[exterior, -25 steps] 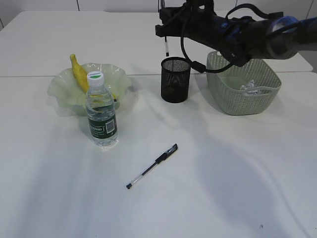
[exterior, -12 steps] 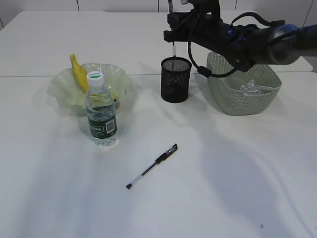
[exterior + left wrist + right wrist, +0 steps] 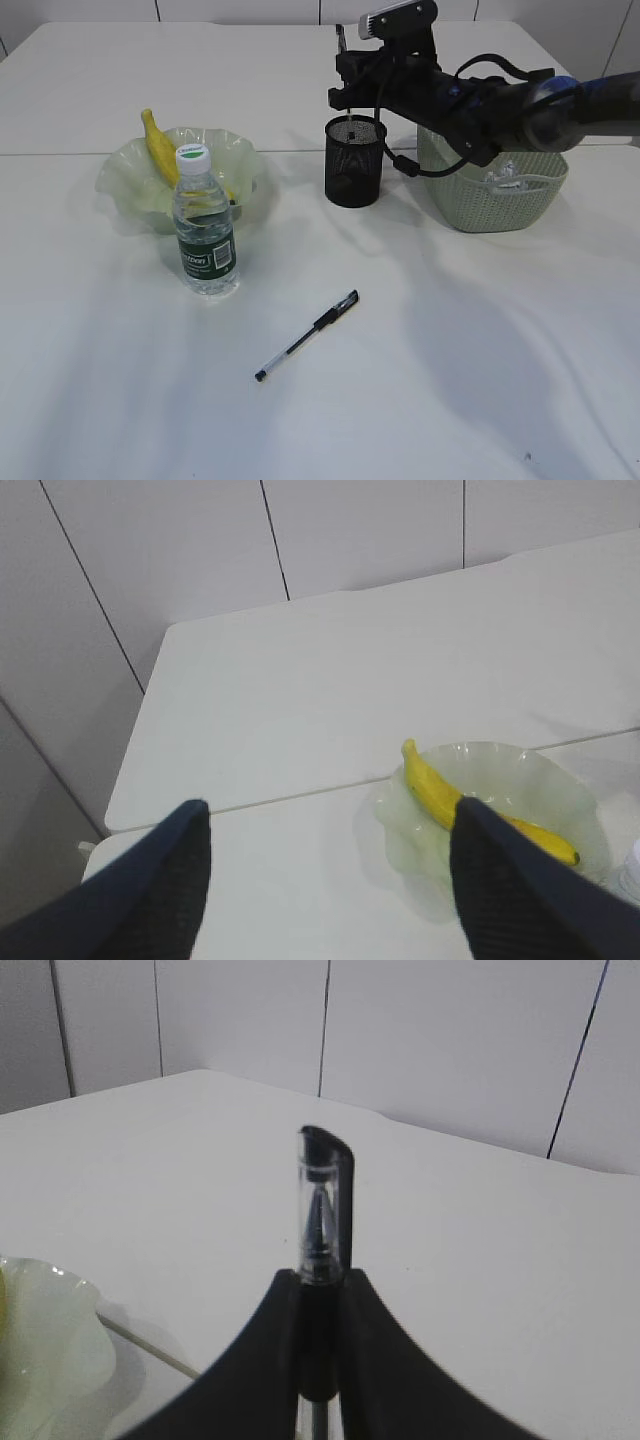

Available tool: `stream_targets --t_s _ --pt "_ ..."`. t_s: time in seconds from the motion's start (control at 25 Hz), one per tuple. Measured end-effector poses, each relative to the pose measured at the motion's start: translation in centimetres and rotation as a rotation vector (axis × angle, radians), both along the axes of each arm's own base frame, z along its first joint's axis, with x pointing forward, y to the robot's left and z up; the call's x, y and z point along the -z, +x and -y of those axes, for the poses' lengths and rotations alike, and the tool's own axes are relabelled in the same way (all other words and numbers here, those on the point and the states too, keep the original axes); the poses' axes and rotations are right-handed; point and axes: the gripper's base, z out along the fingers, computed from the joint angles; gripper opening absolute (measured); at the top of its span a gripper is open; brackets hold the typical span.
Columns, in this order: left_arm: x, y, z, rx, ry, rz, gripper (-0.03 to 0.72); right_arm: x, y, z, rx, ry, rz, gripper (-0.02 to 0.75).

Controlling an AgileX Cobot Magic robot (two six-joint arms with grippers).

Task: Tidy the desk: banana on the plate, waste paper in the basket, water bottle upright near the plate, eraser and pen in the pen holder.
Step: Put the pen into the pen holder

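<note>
Right gripper [image 3: 318,1360] is clamped tight on a pen [image 3: 322,1230], holding it upright directly over the black mesh pen holder [image 3: 354,160], with the lower end of the pen reaching down into the holder's mouth. Can't tell whether it touches the bottom. The holder stands toward the back edge of the table [image 3: 450,380], just beside the green woven basket [image 3: 490,185], which sits toward the back right corner and has a crumpled bit of waste paper [image 3: 503,176] inside.

Left gripper [image 3: 325,870] is up in the air with its jaws spread wide and nothing between them, looking down at the back left corner area.

Over there the banana [image 3: 160,148] lies in the pale green wavy plate [image 3: 125,180], one end sticking up over the rim. The water bottle [image 3: 204,225] stands upright with its cap on, right in front of the plate and touching or nearly touching it. A second pen [image 3: 306,335] lies flat on the bare middle of the table, well apart from everything else.
</note>
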Motion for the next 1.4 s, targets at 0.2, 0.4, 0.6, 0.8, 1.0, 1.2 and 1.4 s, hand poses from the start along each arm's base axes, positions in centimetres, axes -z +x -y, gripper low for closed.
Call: stream_targets --t_s 0.2,0.4,0.6,0.8,1.0,1.2,1.4 --pt "0.0 0.0 0.0 0.0 0.0 0.0 0.529 1.2 0.4 0.3 0.009 -0.006 -0.015 0.06" --pt "0.0 0.0 0.0 0.0 -0.004 -0.003 0.528 1.6 0.5 0.7 0.023 -0.017 -0.029 0.06" --pt "0.2 0.2 0.1 0.001 -0.01 -0.01 0.528 1.9 0.8 1.6 0.05 -0.01 -0.046 0.06" --pt "0.2 0.2 0.1 0.001 -0.014 -0.01 0.528 1.9 0.8 1.8 0.059 -0.004 -0.047 0.06" --pt "0.2 0.2 0.1 0.002 -0.017 -0.011 0.528 1.9 0.8 1.8 0.059 -0.004 -0.047 0.061" --pt "0.2 0.2 0.1 0.002 -0.017 -0.011 0.528 2.1 0.8 1.9 0.072 -0.013 -0.07 0.063" --pt "0.2 0.2 0.1 0.002 -0.017 -0.011 0.528 2.2 0.8 2.0 0.079 -0.02 -0.083 0.066"
